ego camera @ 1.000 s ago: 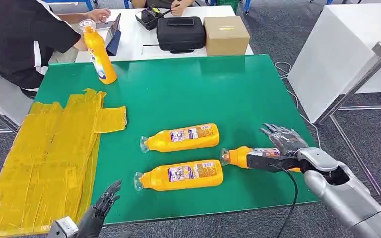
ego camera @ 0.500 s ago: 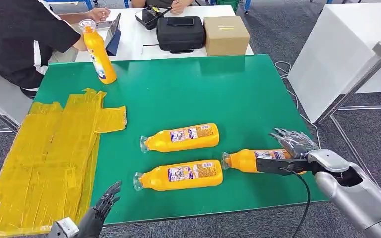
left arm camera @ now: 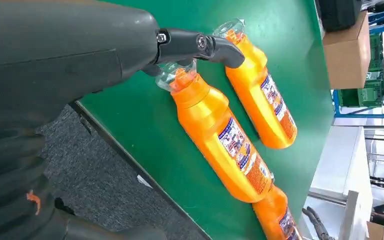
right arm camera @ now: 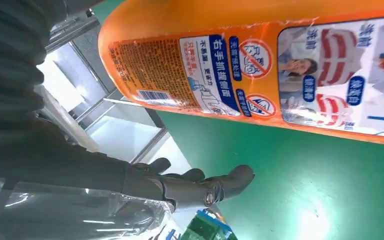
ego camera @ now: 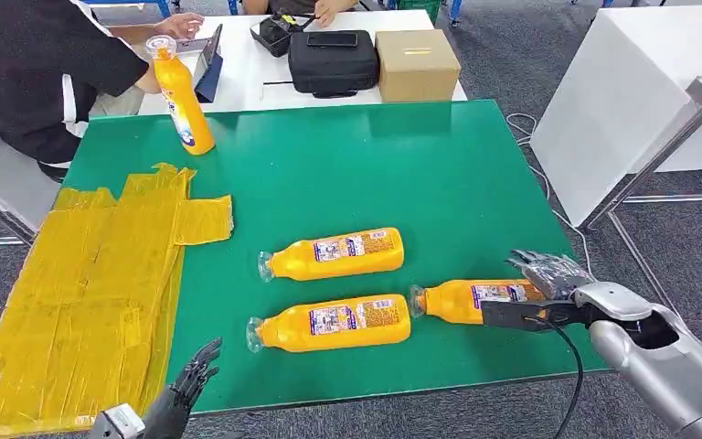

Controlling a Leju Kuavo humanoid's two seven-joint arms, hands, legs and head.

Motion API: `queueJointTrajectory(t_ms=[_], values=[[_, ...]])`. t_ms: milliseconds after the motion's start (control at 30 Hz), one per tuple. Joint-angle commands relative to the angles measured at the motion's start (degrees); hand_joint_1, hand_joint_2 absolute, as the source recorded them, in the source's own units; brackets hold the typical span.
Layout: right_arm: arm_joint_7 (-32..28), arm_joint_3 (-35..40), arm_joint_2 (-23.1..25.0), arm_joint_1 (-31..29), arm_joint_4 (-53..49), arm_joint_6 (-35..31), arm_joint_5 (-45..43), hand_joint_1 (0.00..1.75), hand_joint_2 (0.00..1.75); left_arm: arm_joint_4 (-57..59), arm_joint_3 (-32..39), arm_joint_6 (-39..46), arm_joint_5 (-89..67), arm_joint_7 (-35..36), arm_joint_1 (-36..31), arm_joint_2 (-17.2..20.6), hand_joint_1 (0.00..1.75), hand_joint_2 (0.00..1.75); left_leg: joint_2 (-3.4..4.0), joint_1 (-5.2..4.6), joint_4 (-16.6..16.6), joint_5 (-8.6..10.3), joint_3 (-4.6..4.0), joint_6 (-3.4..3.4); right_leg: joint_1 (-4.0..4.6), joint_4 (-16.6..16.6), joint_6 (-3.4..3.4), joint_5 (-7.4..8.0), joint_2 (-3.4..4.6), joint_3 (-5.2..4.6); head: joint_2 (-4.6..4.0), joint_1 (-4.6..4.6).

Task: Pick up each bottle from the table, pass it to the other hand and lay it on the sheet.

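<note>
Three orange bottles lie on the green table (ego camera: 375,165): a far one (ego camera: 334,253), a near one (ego camera: 329,322) and a right one (ego camera: 462,297). A fourth orange bottle (ego camera: 183,96) stands upright at the far left corner. The yellow sheet (ego camera: 82,283) covers the table's left side. My right hand (ego camera: 548,288) straddles the right bottle's base, thumb on the near side, fingers (right arm camera: 205,187) spread on the far side, not closed on the bottle (right arm camera: 260,65). My left hand (ego camera: 187,384) hangs open above the table's front edge, close to the near bottle (left arm camera: 220,135).
A person in black sits at the far left beside the upright bottle. Behind the green table, a white table holds a black case (ego camera: 334,59) and a cardboard box (ego camera: 418,64). A white cabinet (ego camera: 640,101) stands to the right.
My right hand has slid rightward along the right bottle toward its base. That bottle has turned a little and shifted slightly toward the front edge. The left hand has not moved.
</note>
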Motion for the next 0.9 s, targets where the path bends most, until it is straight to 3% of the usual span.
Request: queueJointTrajectory(t_ms=[33,500,667,900], values=[[-0.3,0.32,1.84,-1.3,2.64,0.51,-0.12,0.0,1.75,1.41,0.82,-0.04,0.13,0.38,-0.35,-0.35,0.0,1.75,-0.03,0.04,-0.07,-0.02,0.11,-0.15,0.01,-0.09,-0.06,0.01,0.17,0.1,0.0,0.0],[-1.73,4.56,4.55,-4.74,11.81,2.7,-0.12,0.0,1.75,2.64,1.25,-0.23,0.15,-0.28,-0.84,-0.02,0.0,1.75,0.03,0.05,-0.12,0.0,0.15,-0.15,0.03,-0.14,-0.05,0.06,0.22,0.13,0.02,0.0],[-3.83,10.33,10.74,-9.72,23.54,-1.69,0.21,0.0,1.75,2.57,1.6,0.7,0.03,-0.72,-0.44,-0.1,0.0,1.75,0.12,0.09,-0.2,0.01,0.25,-0.19,0.07,-0.23,-0.08,0.11,0.37,0.22,0.0,0.0],[-4.04,12.14,13.79,-11.48,27.77,-2.8,-0.07,0.0,1.75,2.62,1.7,1.08,-0.02,-0.73,-0.77,-0.39,0.0,1.75,0.06,0.12,-0.17,0.01,0.23,-0.17,0.1,-0.21,-0.07,0.07,0.26,0.21,0.0,0.02]])
